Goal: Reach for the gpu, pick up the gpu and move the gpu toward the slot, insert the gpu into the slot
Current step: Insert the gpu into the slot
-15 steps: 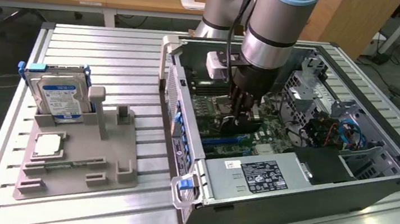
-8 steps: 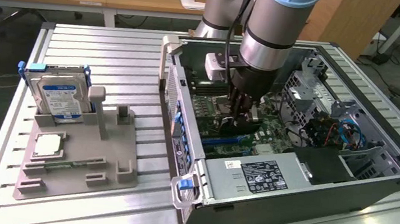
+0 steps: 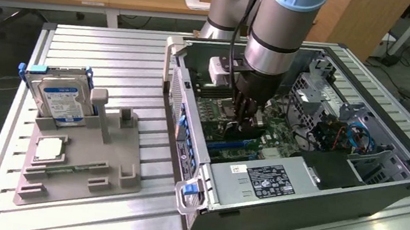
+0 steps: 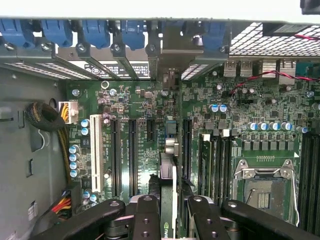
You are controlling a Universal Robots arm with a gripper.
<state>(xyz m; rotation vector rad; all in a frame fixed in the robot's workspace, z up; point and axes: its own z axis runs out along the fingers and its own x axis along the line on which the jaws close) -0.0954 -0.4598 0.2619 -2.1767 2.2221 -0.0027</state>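
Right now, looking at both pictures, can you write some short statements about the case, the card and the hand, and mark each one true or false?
1. The hand is inside the open computer case. True.
2. The hand is shut on the hard drive. False: it grips the gpu, held on edge over the motherboard; the hard drive stands in the grey holder outside the case.
3. The CPU socket has a cooler mounted on it. False: the socket is bare.
4. A white slot sits on the motherboard beside dark slots. True.
5. The case stands on a wooden desk. False: it lies on a ribbed metal table.
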